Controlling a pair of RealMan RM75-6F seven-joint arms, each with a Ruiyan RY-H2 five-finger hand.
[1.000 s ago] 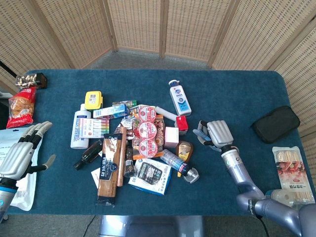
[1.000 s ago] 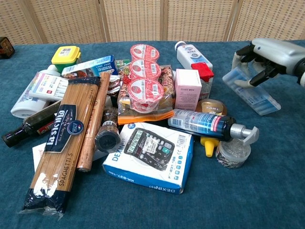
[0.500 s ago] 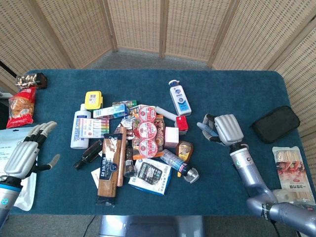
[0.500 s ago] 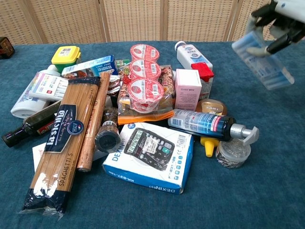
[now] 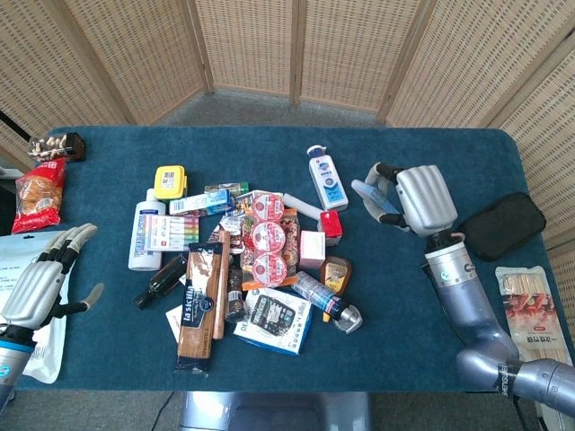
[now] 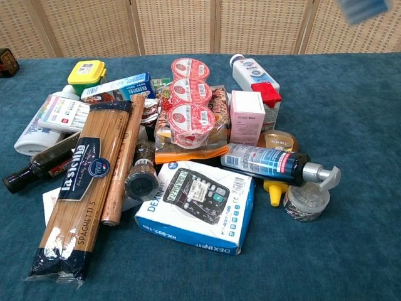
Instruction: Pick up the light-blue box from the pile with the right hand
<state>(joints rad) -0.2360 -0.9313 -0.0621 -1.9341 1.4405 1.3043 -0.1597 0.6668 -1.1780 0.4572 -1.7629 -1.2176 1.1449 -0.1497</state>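
So my right hand (image 5: 420, 199) has its fingers curled around the light-blue box (image 5: 376, 197), a slim, smooth rectangular thing poking out of the thumb side toward the pile. It's up off the blue felt-looking tablecloth (image 5: 395, 305) now, clearly higher and further back than half a second ago, when it hung just beside the red packet (image 5: 331, 223). In the chest view the hand has risen out of shot and only a blue corner of the box (image 6: 363, 9) shows at the top edge. Off to the pile side of my hand sit the white lotion bottle (image 5: 326, 177), the pink carton (image 5: 312, 248) and the pump bottle (image 5: 322, 296) lying flat with its glossy label. On the other side of my wrist there's a soft black pouch (image 5: 501, 224). My left hand (image 5: 38, 285) is holding nothing, fingers straight and spread over a white plastic bag (image 5: 27, 260), about where it was.
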